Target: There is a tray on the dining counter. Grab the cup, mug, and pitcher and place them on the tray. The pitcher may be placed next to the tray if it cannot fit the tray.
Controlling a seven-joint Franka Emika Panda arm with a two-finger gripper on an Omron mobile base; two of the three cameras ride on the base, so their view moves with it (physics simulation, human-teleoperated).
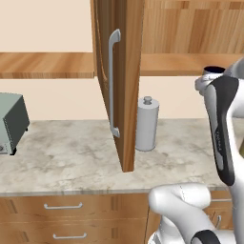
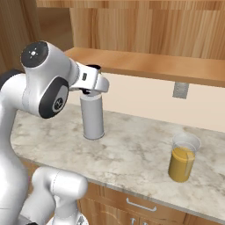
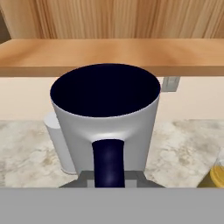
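gripper: clamped on mug by handle, upright | pitcher: on counter, far right of grey cylinder

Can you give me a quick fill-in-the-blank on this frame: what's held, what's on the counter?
1. The gripper is shut on the handle of the ____.
2. The pitcher holds orange-yellow liquid and stands on the ____.
3. The grey metal cylinder is topped by a small ____.
4. The cabinet door beside the cylinder stands ____.

Missing words: mug; counter; knob; open
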